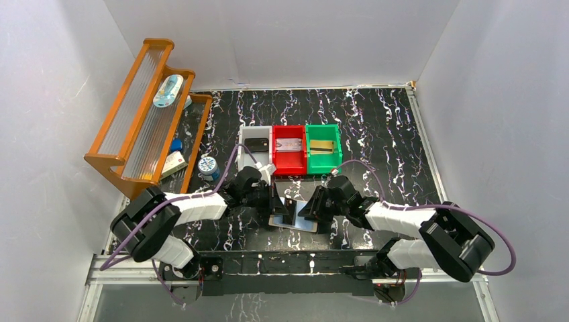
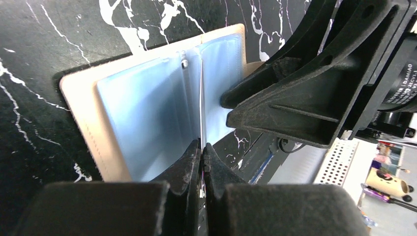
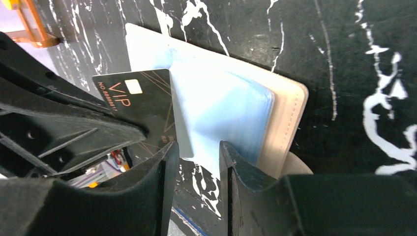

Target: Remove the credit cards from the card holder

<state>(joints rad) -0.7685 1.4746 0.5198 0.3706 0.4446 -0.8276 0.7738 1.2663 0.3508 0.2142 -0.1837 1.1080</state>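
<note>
Three small bins, grey, red and green, stand side by side on the black marbled worktop. A slatted wooden rack stands at the left, with a round blue-and-white container just beside it.

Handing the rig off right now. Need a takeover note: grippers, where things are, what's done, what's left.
Left gripper: shut on the edge of a black VIP card. The card stands upright at the open tan leather-like card holder, not yet clear of its pale blue plastic pockets.
Right gripper: jaws apart astride the pockets; unclear whether they pinch them.
Done: dark card in the grey plastic bin, pale card in the red plastic bin, gold card in the green plastic bin.
Left: pull the black card free and bin it. Any further cards in the pockets cannot be seen.
</note>
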